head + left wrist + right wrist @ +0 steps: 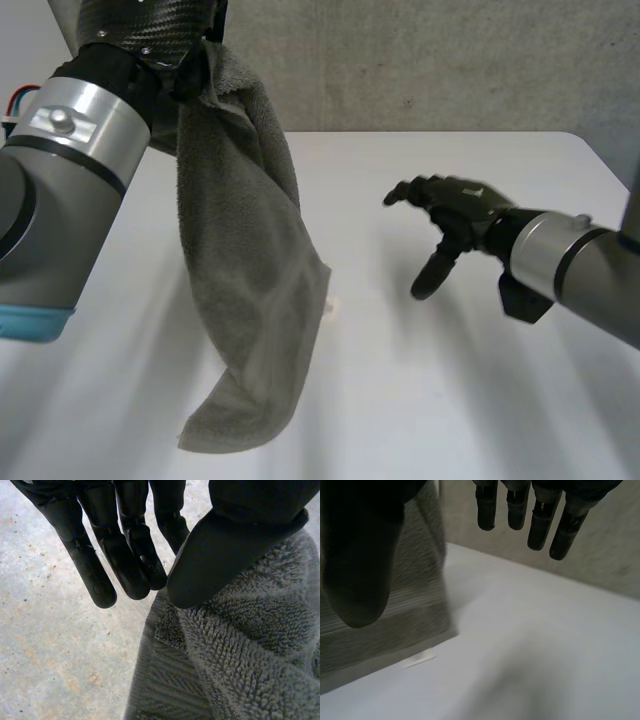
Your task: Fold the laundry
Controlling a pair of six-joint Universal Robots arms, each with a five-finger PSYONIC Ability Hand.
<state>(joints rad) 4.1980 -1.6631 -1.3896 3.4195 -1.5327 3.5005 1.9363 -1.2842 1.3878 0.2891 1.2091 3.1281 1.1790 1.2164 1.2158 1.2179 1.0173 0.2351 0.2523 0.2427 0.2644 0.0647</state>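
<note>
A white counter (pixel 460 400) runs back to a straight far edge, where it meets a speckled grey wall (pixel 450 60). The counter's far right corner lies just behind the robot's right arm (pixel 570 265). A wide stretch of bare counter lies between the two arms, and more of it spreads along the near side.

A grey terry-cloth towel (pixel 250 290) hangs in a long, loosely bunched drape from the raised left hand (pixel 150 30), high at the far left of the counter. The towel's upper part is narrow and gathered. Lower down it widens into soft folds, and its bottom end hangs free above the counter. In the left wrist view, the left hand (pixel 125 545) has its fingers close together and bent toward the thumb, pinching the cloth between them, while its thumb presses onto the looped pile of the towel (pixel 250 655), pinning the top end.

The right hand (pixel 455 205) hovers above the counter, well apart from the towel, and holds nothing. In its own wrist view, the right hand (pixel 540 525) has its fingers loosely straight and spread away from the thumb. Beyond the thumb the towel (pixel 425 595) hangs with its lower edge above the counter (pixel 545 655). A small white scrap (pixel 419 658) shows just beside the towel's lower edge.
</note>
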